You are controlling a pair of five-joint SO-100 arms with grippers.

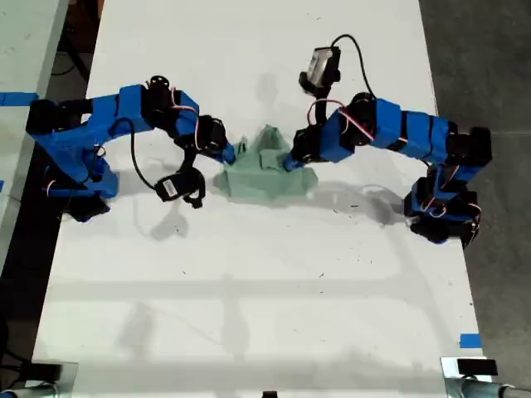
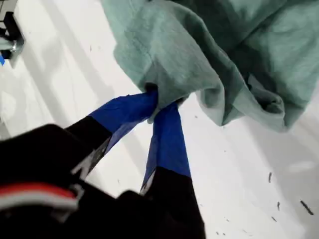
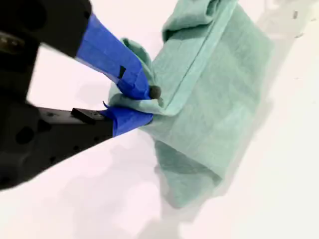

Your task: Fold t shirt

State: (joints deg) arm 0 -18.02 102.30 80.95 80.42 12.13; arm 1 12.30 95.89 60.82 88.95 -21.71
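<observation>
both our grippers (image 2: 158, 103) (image 3: 144, 107) were clenched on opposite edges of the t shirt (image 1: 267, 174), bunched mid-table (image 1: 249, 282) between the arms; uneven pulling could have slipped a thin pinch or skewed the fold.

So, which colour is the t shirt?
Pale mint green, plain; the t shirt shows best in the second wrist view.

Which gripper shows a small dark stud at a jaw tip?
My second gripper: a dark round stud sits at one jaw tip where it pinches the t shirt. On my first gripper, the blue jaws show none.
</observation>
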